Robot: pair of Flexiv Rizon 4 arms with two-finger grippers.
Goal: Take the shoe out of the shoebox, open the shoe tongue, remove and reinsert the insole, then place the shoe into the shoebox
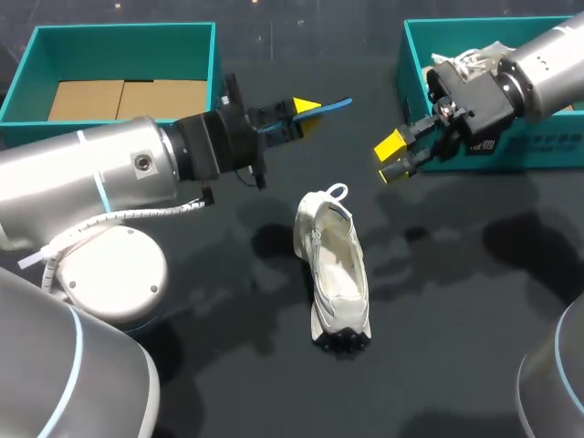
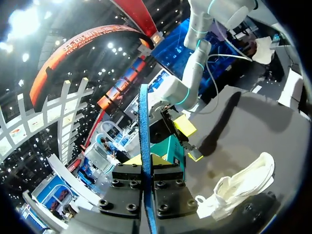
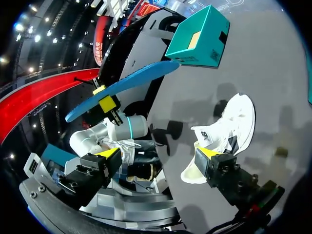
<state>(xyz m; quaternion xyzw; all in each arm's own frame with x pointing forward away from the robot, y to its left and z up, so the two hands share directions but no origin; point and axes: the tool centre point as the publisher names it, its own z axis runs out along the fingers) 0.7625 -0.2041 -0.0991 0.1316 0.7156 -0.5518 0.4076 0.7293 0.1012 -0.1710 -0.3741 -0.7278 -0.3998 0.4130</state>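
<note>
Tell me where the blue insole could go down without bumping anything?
Bare table lies right of the shoe, nearer than the open right pincer, and left of the shoe. Crowded: the far side, with the left box, the right box and the left pincer holding the insole.

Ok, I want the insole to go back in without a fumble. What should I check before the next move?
1. Insole gripped by left gripper: ok, pinched between both fingers.
2. Shoe lying free on the table: ok.
3. Shoe opening in sight from the head view: ok.
4. Right gripper open and free to steady the shoe: ok.
5. Shoe held steady: not ok, neither gripper touches it.
6. Tongue pulled wide: cannot tell.
</note>
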